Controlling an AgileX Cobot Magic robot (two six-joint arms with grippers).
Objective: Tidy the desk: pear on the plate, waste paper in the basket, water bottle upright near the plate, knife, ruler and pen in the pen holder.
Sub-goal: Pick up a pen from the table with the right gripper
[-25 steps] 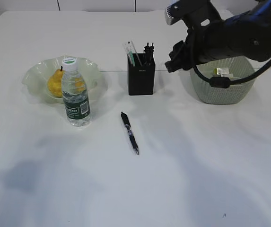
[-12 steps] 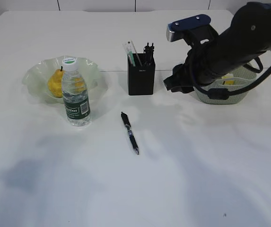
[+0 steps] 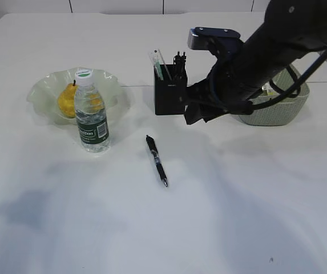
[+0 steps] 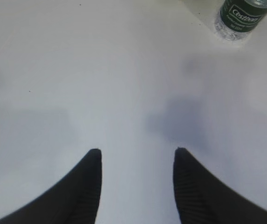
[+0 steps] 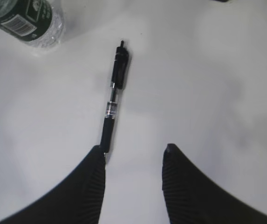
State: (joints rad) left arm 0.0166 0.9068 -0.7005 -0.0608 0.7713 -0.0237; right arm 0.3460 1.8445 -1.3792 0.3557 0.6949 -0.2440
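Nearest the front edge the table (image 3: pixel 152 240) is bare, and the left gripper (image 4: pixel 135 161) hangs over that stretch with its jaws about half apart and nothing between them. Further in, near the middle, the pen (image 3: pixel 156 160) lies flat, apart from everything else. The right gripper (image 5: pixel 133 156) is above it, jaws likewise half open and empty, the pen's tip just by its left finger. Left of the pen the bottle (image 3: pixel 91 111) stands upright, right in front of the plate (image 3: pixel 37 94), which holds the pear (image 3: pixel 66 100). Toward the far edge sits the holder (image 3: pixel 170 94) with items already standing in it, and to its right the basket (image 3: pixel 289 108), partly behind the arm.

The pen looks like the step in hand. Next, I'd guess, the right gripper must centre over the barrel, come down and close.
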